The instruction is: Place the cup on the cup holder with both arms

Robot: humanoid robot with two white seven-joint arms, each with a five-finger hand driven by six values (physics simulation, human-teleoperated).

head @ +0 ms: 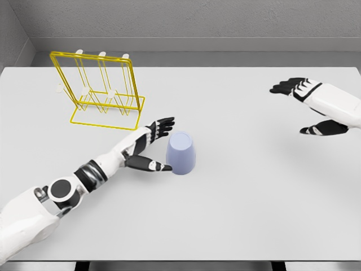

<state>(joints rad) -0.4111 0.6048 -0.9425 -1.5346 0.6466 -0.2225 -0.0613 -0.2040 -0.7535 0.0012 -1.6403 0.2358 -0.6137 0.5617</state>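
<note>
A pale lavender cup (pixel 181 153) stands upside down near the middle of the white table. My left hand (pixel 160 145) is open right beside its left flank, fingers (pixel 161 126) spread behind it and the thumb (pixel 151 165) touching its lower edge. The yellow wire cup holder (pixel 103 90) with white-tipped pegs stands at the back left, well apart from the cup. My right hand (pixel 307 107) hovers open at the far right, fingers spread, far from the cup.
The white table (pixel 237 214) stretches wide in front of a grey wall. Its front edge runs along the bottom of the view.
</note>
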